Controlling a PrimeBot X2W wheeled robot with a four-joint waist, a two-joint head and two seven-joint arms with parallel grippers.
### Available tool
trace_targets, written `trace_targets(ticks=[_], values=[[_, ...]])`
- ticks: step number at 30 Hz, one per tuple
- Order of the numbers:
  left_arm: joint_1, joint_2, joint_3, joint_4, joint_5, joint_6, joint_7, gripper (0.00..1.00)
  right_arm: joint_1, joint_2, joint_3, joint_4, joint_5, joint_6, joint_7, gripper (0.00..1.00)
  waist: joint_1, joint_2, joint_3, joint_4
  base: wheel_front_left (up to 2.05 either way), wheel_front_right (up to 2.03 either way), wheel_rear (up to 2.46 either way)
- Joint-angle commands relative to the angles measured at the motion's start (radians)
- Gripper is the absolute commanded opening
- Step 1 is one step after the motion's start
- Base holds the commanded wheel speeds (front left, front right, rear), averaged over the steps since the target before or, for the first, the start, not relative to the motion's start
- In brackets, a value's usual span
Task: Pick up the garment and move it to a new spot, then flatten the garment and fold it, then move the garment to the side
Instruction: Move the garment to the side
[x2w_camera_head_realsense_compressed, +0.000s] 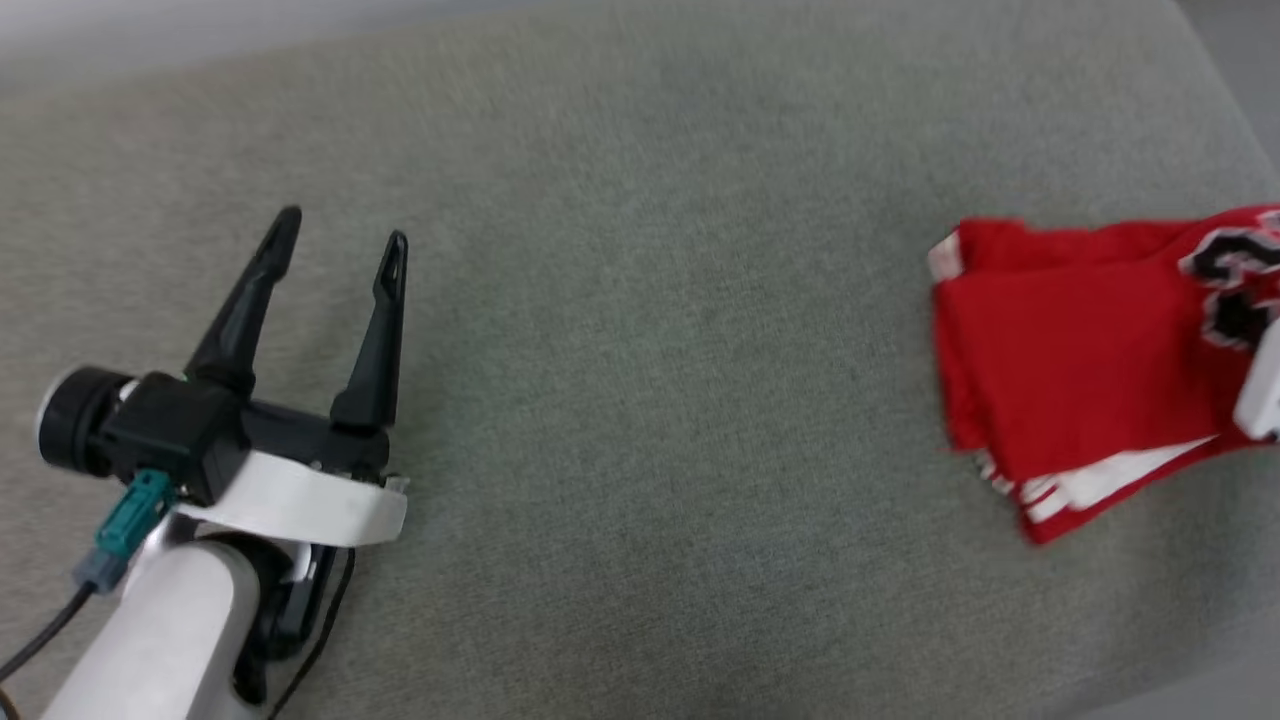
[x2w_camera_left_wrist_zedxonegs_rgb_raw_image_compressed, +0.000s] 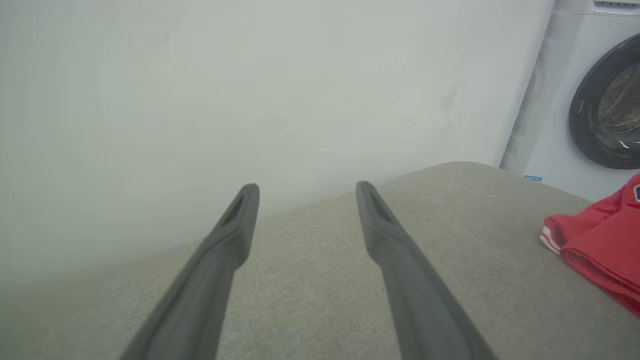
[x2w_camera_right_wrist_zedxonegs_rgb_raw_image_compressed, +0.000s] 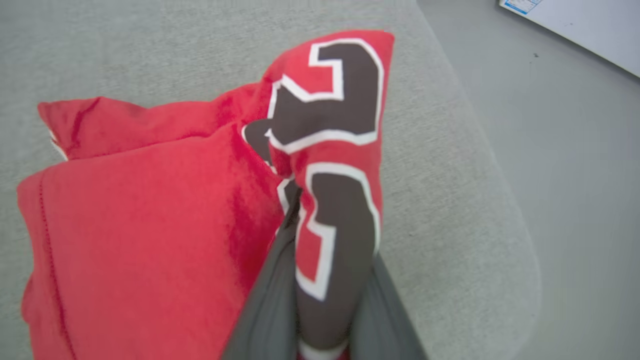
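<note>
Washer (x2w_camera_left_wrist_zedxonegs_rgb_raw_image_compressed: 606, 100) beyond grey cushion (x2w_camera_head_realsense_compressed: 640, 420); left end effector (x2w_camera_head_realsense_compressed: 341, 228) spread, right end effector (x2w_camera_right_wrist_zedxonegs_rgb_raw_image_compressed: 320, 225) clamps garment (x2w_camera_right_wrist_zedxonegs_rgb_raw_image_compressed: 150, 225).

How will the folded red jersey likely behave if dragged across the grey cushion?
Probably floppy: the red jersey bunches and drapes where the right gripper pinches it. Likely light, being thin cloth layers. Its folds may slip apart on the grey cushion when dragged.
</note>
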Motion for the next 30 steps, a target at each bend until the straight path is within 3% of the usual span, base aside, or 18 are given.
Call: trace_targets(ticks=[1, 8, 15, 16, 18, 23, 30], values=[[-0.027, 0.009, -0.002, -0.015, 0.011, -0.004, 0.008, 1.00, -0.040, -0.016, -0.027, 0.008, -0.011, -0.001, -0.019, 0.00, -0.0001, -0.0001, 0.128, -0.040, 0.00, 0.00, 0.00], [-0.112, 0.043, 0.002, -0.088, 0.034, -0.016, 0.045, 1.00, -0.167, -0.064, -0.181, 0.056, -0.107, -0.001, -0.141, 0.00, -0.0001, -0.0001, 0.250, -0.030, 0.00, 0.00, 0.00], [-0.137, 0.079, 0.023, -0.136, 0.044, -0.012, 0.072, 1.00, -0.268, -0.023, -0.278, 0.141, -0.181, -0.001, -0.257, 0.00, -0.0001, -0.0001, 0.329, -0.042, 0.00, 0.00, 0.00], [-0.139, 0.082, 0.025, -0.139, 0.044, -0.012, 0.072, 1.00, -0.273, -0.016, -0.280, 0.159, -0.194, -0.001, -0.272, 0.27, -0.0001, -0.0001, 0.333, -0.042, 0.00, 0.00, 0.00], [-0.140, 0.083, 0.024, -0.137, 0.044, -0.012, 0.072, 1.00, -0.279, -0.003, -0.283, 0.194, -0.209, -0.001, -0.298, 1.00, -0.0001, -0.0001, 0.336, -0.043, 0.00, 0.00, 0.00], [-0.126, 0.073, 0.016, -0.108, 0.032, -0.013, 0.055, 1.00, -0.292, -0.011, -0.281, 0.259, -0.247, -0.001, -0.397, 1.00, -0.0001, -0.0001, 0.298, -0.044, 0.00, 0.00, 0.00], [-0.031, 0.031, 0.009, -0.031, 0.001, 0.011, 0.005, 1.00, -0.196, -0.017, -0.230, 0.292, -0.240, -0.001, -0.545, 1.00, -0.0001, -0.0001, 0.138, -0.041, 0.00, 0.00, 0.00]])
